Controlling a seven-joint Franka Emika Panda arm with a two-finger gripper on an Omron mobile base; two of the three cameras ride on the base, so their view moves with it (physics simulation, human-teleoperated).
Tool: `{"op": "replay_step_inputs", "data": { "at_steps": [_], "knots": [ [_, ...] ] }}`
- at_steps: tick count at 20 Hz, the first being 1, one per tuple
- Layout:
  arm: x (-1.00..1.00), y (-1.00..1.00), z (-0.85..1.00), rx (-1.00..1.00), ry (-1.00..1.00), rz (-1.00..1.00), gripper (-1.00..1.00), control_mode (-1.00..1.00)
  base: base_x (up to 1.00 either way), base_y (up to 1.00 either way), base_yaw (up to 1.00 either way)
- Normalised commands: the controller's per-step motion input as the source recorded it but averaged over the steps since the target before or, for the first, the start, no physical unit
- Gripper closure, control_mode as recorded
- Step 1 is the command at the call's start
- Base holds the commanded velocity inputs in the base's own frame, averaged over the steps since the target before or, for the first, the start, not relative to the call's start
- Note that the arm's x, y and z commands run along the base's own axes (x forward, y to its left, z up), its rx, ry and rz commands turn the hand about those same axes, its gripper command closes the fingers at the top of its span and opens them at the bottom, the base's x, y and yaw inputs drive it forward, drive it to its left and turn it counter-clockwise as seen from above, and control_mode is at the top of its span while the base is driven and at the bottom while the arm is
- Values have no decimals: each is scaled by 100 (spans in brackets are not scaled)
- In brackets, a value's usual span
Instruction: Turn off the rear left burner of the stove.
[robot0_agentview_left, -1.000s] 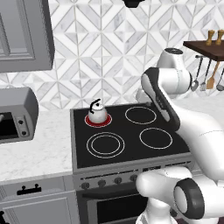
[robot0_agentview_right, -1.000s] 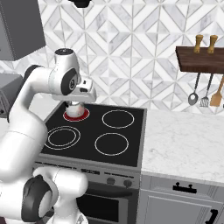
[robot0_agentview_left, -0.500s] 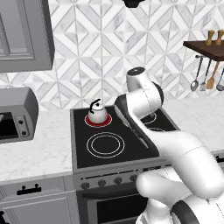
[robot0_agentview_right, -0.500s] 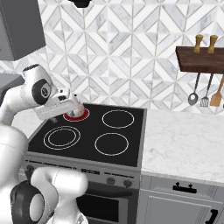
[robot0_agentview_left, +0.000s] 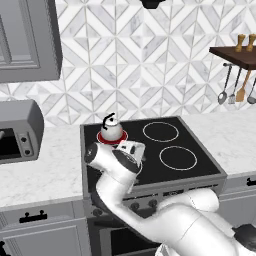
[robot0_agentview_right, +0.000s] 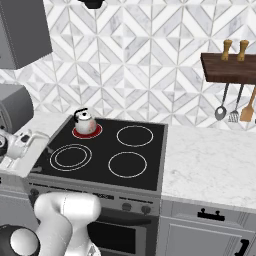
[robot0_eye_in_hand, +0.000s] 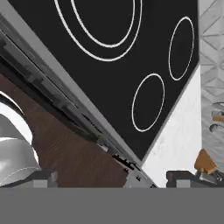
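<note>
At the back left of the stove (robot0_agentview_right: 150, 172), the burner (robot0_agentview_right: 87, 131) glowed red under a kettle (robot0_agentview_right: 84, 121). Whether the jaws were clenched could not be told. They might turn the wrong knob.

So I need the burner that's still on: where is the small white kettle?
The small white kettle sits on the red-glowing rear left burner, back left of the black glass cooktop, against the patterned wall.

1 stove (robot0_agentview_right: 150, 181) with 4 ring-marked burners, 1 glowing red (robot0_agentview_right: 87, 131) under 1 white kettle (robot0_agentview_right: 84, 121). 1 toaster oven (robot0_agentview_left: 17, 131). 1 wooden shelf (robot0_agentview_right: 231, 68) bearing 2 shakers, 4 utensils hanging beneath.
</note>
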Motion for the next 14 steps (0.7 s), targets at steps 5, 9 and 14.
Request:
{"op": "replay_step_inputs", "data": {
  "at_steps": [5, 9, 14],
  "knots": [
    [-26, 81, -90, -54, 0, 40, -100, -100, 0, 0, 0],
    [-7, 41, -97, -40, 0, 31, -100, -100, 0, 0, 0],
    [0, 20, -67, -26, 0, 18, -100, -100, 0, 0, 0]
  ]
}}
